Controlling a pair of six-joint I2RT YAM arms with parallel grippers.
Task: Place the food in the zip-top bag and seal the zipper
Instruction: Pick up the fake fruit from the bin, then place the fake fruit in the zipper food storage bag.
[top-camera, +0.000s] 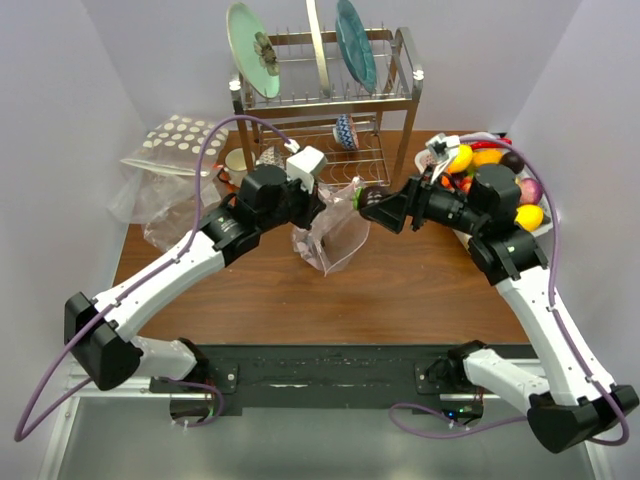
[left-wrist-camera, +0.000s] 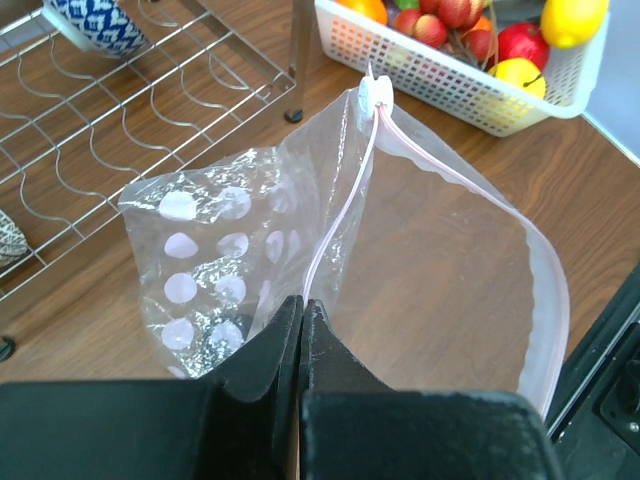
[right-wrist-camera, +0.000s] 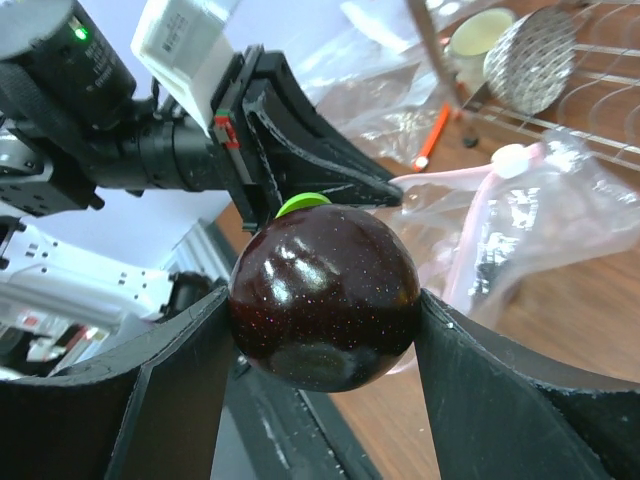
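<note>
The zip-top bag hangs above the wooden table with its mouth spread open. Its pink zipper ends at a white slider. My left gripper is shut on the bag's near mouth edge and holds it up. My right gripper is shut on a glossy dark purple fruit with a green stem, held in the air just right of the bag's mouth. More food, among it a lemon, lies in the white basket at the right.
A metal dish rack with plates and a patterned cup stands behind the bag. A crinkly polka-dot bag lies at the back left. White dots show through the bag's left wall.
</note>
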